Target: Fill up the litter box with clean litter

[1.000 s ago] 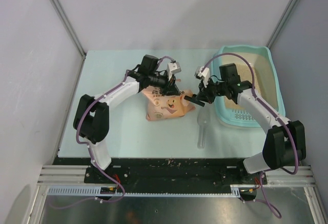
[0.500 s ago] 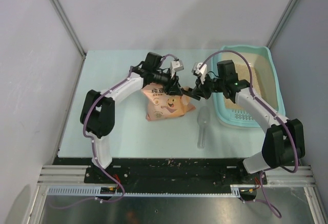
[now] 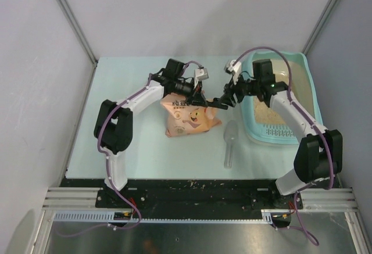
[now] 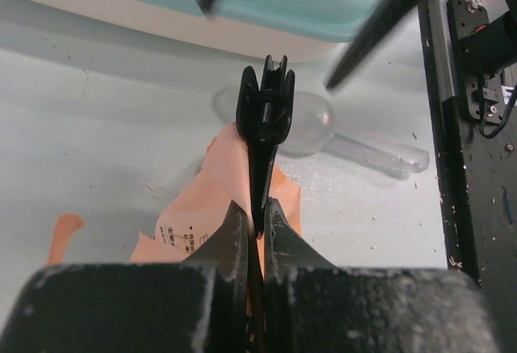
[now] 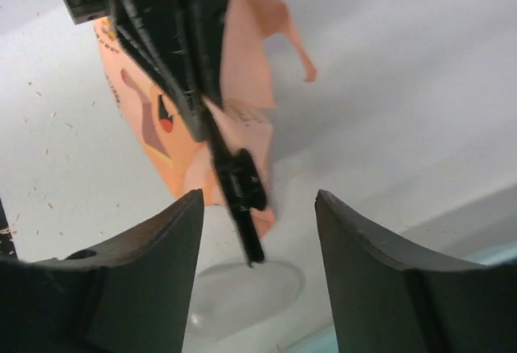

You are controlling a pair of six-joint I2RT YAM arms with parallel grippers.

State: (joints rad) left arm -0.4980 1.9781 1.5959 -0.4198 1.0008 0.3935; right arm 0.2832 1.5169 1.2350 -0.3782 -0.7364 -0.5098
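The teal litter box (image 3: 312, 94) stands at the right, with beige clean litter (image 3: 292, 82) in its far part. A peach-pink cat bag (image 3: 187, 119) stands at mid-table. My left gripper (image 3: 201, 97) is over the bag's top. In the left wrist view the left gripper (image 4: 257, 208) is shut on a long black clip (image 4: 263, 115) and the bag's top edge (image 4: 218, 187). My right gripper (image 3: 222, 101) hangs just right of it. The right gripper (image 5: 260, 199) is open, its fingers either side of the clip's end (image 5: 242, 195) without touching it.
A clear plastic scoop (image 3: 229, 145) lies on the table between the bag and the litter box, bowl toward the back. Small crumbs are scattered over the pale table (image 3: 128, 126). Grey walls close in the left, back and right sides.
The right gripper has opened and let go of the clip's end, lifting back a little. The left gripper opened briefly, then shut on the clip. The bag stands as it did before.
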